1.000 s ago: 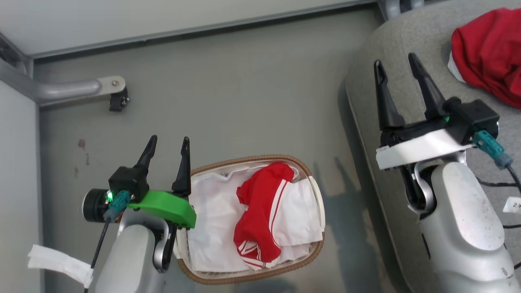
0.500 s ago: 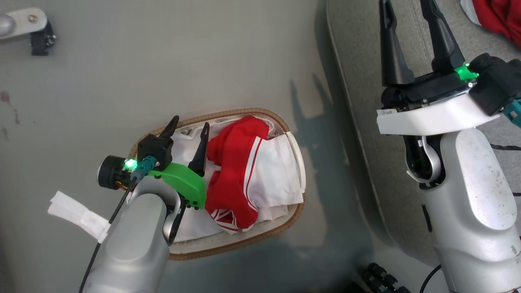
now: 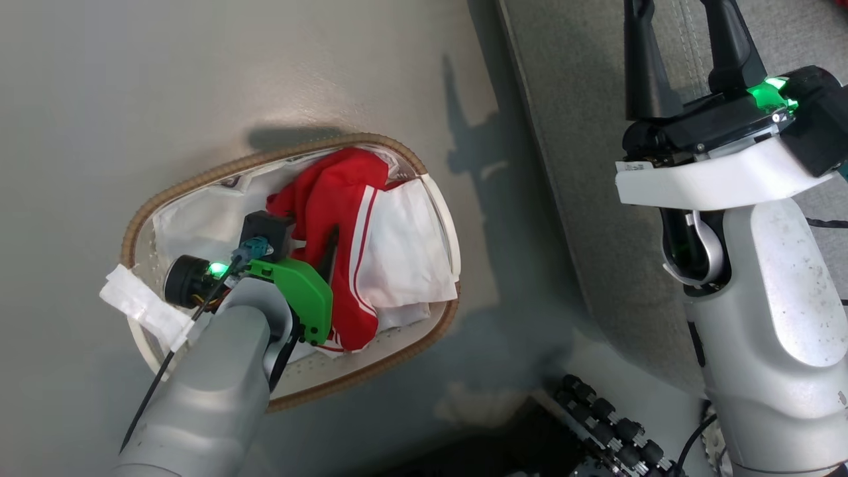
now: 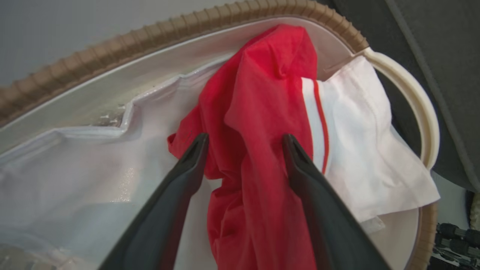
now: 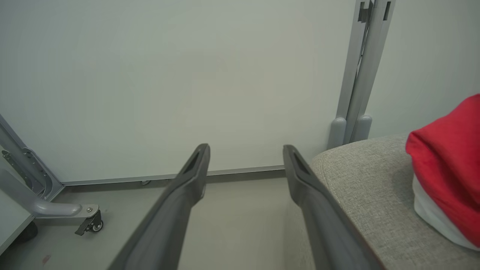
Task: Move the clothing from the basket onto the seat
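Observation:
The basket [image 3: 199, 175], oval with a brown woven rim, stands on the grey floor left of the seat [image 3: 583, 165]. In it a red garment [image 3: 334, 192] with white stripe trim lies on a white liner [image 3: 192, 225]. My left gripper [image 3: 301, 228] reaches down into the basket. In the left wrist view this gripper [image 4: 244, 137] is open, its fingers astride the red clothing [image 4: 258, 112], one on each side of the fold. My right gripper [image 3: 682, 16] hovers open over the seat's edge, with nothing between its fingers [image 5: 246, 148]. Another red garment [image 5: 450, 165] lies on the seat [image 5: 360, 176].
A dark base with black rollers [image 3: 609, 430] sits at the bottom, near the seat's front corner. In the right wrist view a pale wall rises behind, with a metal frame leg on a caster [image 5: 86, 221] at the left and an upright post [image 5: 360, 75] by the seat.
The head camera has tilted down and shifted. My left gripper has gone from beside the basket's left rim down into it, astride the red garment. My right gripper stays open.

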{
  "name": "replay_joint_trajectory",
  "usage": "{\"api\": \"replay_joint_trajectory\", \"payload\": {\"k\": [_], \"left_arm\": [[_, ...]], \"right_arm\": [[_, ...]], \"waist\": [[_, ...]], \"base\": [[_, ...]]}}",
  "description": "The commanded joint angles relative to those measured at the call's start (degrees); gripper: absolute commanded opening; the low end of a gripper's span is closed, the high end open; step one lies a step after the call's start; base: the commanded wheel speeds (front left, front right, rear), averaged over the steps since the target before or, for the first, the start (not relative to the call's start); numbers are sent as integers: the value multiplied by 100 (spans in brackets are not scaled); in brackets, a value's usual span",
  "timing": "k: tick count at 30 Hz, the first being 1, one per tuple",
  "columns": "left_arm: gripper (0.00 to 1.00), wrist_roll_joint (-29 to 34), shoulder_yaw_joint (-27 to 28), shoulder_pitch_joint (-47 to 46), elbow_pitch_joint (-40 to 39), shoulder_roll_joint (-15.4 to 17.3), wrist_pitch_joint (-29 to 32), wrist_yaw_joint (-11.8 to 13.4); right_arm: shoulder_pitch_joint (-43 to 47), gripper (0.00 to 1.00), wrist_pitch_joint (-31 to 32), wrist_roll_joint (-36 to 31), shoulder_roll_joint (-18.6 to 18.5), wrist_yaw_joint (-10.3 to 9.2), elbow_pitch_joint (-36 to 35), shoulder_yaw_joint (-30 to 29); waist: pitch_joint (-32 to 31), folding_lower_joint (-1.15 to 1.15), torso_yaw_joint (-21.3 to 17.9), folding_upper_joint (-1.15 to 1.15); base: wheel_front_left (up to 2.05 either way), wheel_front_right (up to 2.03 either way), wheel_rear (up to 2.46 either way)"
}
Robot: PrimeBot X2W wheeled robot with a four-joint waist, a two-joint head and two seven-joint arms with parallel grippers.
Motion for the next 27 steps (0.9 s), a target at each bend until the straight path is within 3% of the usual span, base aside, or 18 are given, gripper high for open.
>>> {"api": "replay_joint_trajectory", "payload": {"k": [1, 6, 7, 8, 9, 17, 27], "left_arm": [[100, -100, -143, -127, 72, 71, 68, -11], [100, -523, -772, -270, 280, 156, 493, -7], [67, -589, -852, -291, 303, 169, 549, -6], [26, -638, -957, -334, 300, 188, 565, -6], [0, -695, -1017, -362, 310, 200, 555, -6], [0, -1103, -1382, -310, 431, 174, 191, -6], [0, -1631, -1461, 193, 297, 88, -319, -6]], "right_arm": [[-44, 100, -27, 20, -11, -6, -56, -17], [-56, 100, -27, -1, -11, -6, -131, -33], [-60, 100, -27, -7, -12, -6, -136, -36], [-59, 100, -27, -13, -12, -6, -137, -40], [-55, 100, -27, -24, -12, -6, -134, -45], [36, 100, -27, -105, -15, -6, 109, -35], [336, 100, -27, -276, -15, -6, 613, -91]], "waist": [[230, 0, -166, 0], [383, 0, -206, 0], [391, 0, -207, 0], [395, 0, -205, 0], [395, 0, -200, 0], [89, 0, -60, 0], [-961, 0, 310, 0]], "base": [[0, 0, 0], [0, 0, 0], [0, 0, 0], [0, 0, 0], [0, 0, 0], [0, 0, 0], [0, 0, 0]]}}
